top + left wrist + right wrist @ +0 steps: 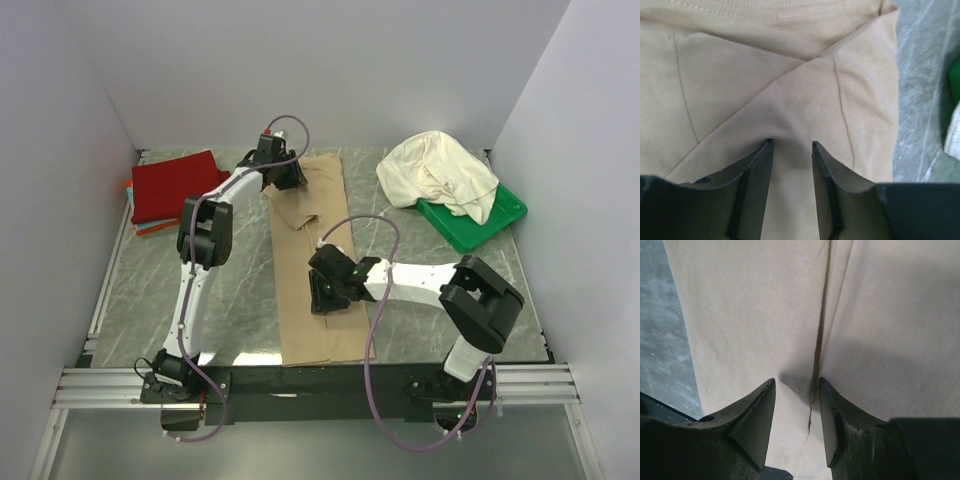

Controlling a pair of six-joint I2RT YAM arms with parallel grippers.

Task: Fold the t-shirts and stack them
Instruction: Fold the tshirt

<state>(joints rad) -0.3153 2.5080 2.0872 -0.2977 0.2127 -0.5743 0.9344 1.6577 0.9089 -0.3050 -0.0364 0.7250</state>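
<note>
A tan-beige t-shirt (315,320) lies folded into a long strip down the middle of the table. My left gripper (290,180) is at its far end, open, with both fingertips down on the folded sleeve area (790,90); my left gripper (792,145) holds no cloth. My right gripper (325,295) is over the strip's near half, open, with its tips either side of a lengthwise fold edge (817,340); my right gripper (796,382) is empty. A deep red t-shirt (175,185) lies folded at the far left on thin orange and teal ones (140,228). A cream-white t-shirt (440,172) lies crumpled at the far right.
A green plastic tray (490,225) sits at the far right, partly under the cream-white shirt; its edge shows in the left wrist view (955,80). The grey marbled table (230,290) shows on both sides of the strip. White walls enclose the table on three sides.
</note>
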